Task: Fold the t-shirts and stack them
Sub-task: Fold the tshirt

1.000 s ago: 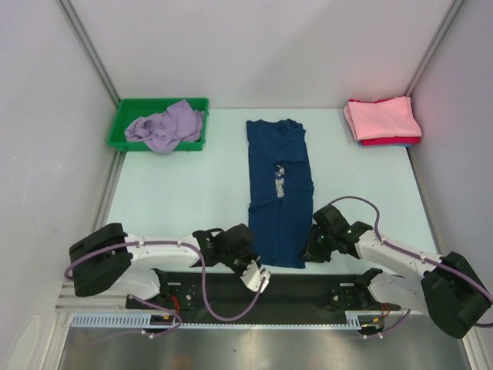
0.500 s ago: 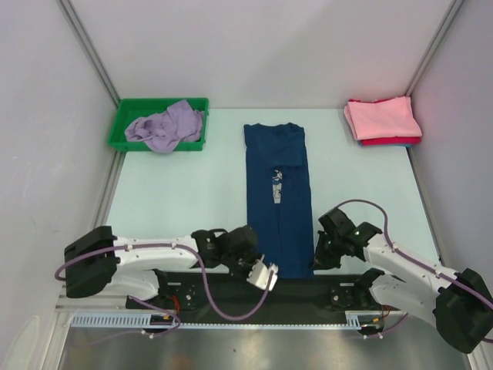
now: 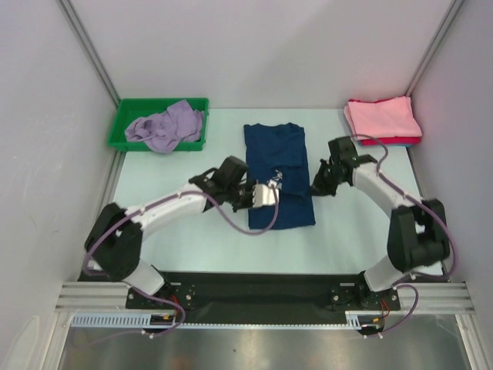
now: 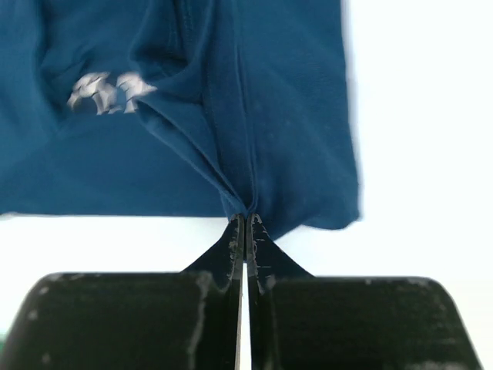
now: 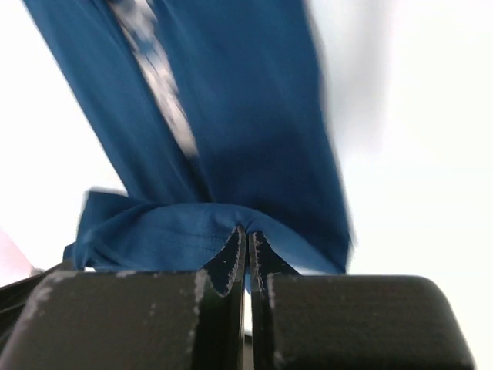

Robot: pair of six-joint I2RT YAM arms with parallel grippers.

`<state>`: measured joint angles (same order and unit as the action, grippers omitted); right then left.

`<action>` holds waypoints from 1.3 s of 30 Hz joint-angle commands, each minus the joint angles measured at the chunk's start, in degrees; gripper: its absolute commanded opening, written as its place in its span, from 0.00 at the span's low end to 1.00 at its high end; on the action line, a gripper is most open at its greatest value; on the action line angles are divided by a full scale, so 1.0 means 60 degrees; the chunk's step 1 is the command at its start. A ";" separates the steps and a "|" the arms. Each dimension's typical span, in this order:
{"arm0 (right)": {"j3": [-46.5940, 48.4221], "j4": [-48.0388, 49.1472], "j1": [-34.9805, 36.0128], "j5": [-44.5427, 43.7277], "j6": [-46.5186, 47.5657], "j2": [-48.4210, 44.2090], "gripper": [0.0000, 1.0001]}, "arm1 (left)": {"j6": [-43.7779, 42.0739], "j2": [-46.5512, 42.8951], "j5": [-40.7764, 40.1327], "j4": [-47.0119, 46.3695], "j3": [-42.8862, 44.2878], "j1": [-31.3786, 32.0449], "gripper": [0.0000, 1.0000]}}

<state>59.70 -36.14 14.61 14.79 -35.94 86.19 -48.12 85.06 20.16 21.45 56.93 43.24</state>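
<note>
Left gripper [image 3: 266,194] is pinched shut on the navy t-shirt [image 3: 286,212], with the cloth gathered into a ridge at its fingertips (the left wrist view shows this plainly). It holds the shirt at the left edge, at the corner of the bottom hem. The right gripper [image 3: 317,185] is likewise clamped on the same shirt at the opposite edge, a hem-like band of blue fabric bunched across its closed jaws. The navy shirt lies in the middle of the table [image 3: 362,231], its collar end towards the far wall, and the pale print [image 3: 275,182] shows between the two grippers. A lavender t-shirt [image 3: 166,127] sits crumpled in the green bin [image 3: 154,101] at the far left corner. Folded pink t-shirts [image 3: 381,117] are stacked at the far right corner, well apart from the navy one, with a red layer showing beneath them.
</note>
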 commanded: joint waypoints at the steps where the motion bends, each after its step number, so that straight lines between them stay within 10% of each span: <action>1: 0.1531 0.0560 -0.0310 -0.0063 0.0790 0.1463 0.00 | -0.0301 0.1231 0.0096 0.0555 0.1715 -0.0775 0.00; 25: 0.3672 0.1512 -0.1161 0.0363 0.0249 0.4618 0.11 | 0.1178 0.5027 -0.1485 -0.0265 0.5013 -0.1700 0.01; 29: 0.3936 0.1351 -0.1321 0.0202 0.0234 0.4736 0.38 | 0.1485 0.5306 -0.1952 -0.0162 0.5321 -0.1700 0.28; 39: 0.3192 0.1188 -0.0987 -0.1266 0.1610 0.2191 0.40 | 0.4386 0.4883 -0.2045 0.1140 0.7080 -0.2710 0.52</action>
<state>81.89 -29.80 5.41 8.38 -30.13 107.18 -30.15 118.50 5.19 25.17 95.88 30.15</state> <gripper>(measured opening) 0.411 0.513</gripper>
